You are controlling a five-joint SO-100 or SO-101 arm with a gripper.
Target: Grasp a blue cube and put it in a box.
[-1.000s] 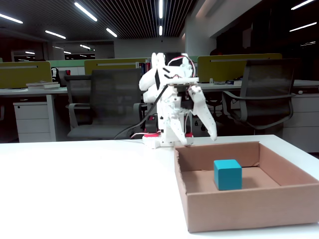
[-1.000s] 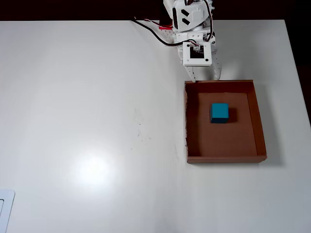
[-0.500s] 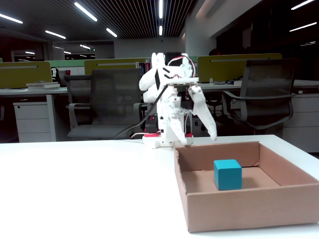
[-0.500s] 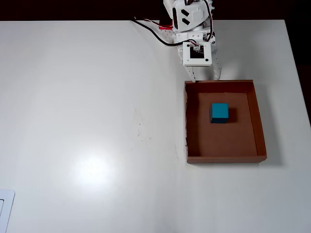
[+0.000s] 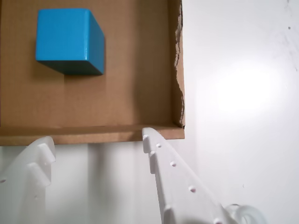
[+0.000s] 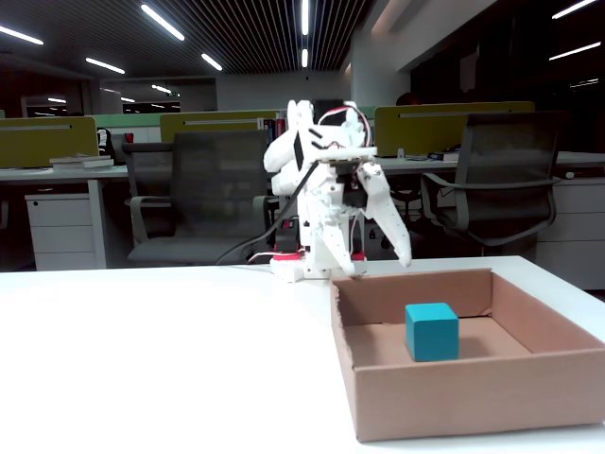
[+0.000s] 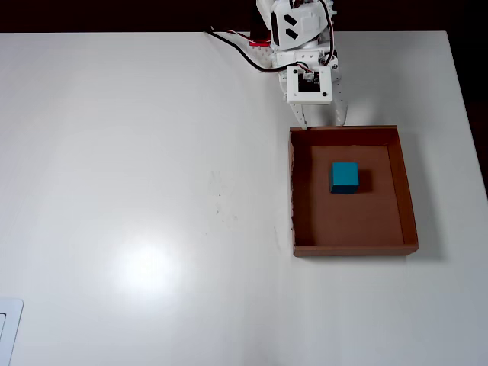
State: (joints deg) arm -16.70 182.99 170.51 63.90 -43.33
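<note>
The blue cube [image 5: 65, 37] rests on the floor of the box [image 5: 93, 134], apart from its walls. It shows in the fixed view [image 6: 432, 331] and the overhead view [image 7: 344, 176] too, in the half of the box nearer the arm. The brown cardboard box [image 6: 473, 397] [image 7: 354, 249] lies flat on the white table. My gripper [image 5: 96, 140] is open and empty. It hangs just outside the box wall on the arm's side, above the table [image 6: 383, 257] [image 7: 320, 122]. It touches neither the cube nor the box.
The arm's base [image 7: 293, 30] stands at the table's far edge with cables [image 7: 244, 47] trailing beside it. A white flat object [image 7: 8, 328] lies at the bottom left corner of the overhead view. Office chairs [image 6: 203, 203] and desks stand behind the table.
</note>
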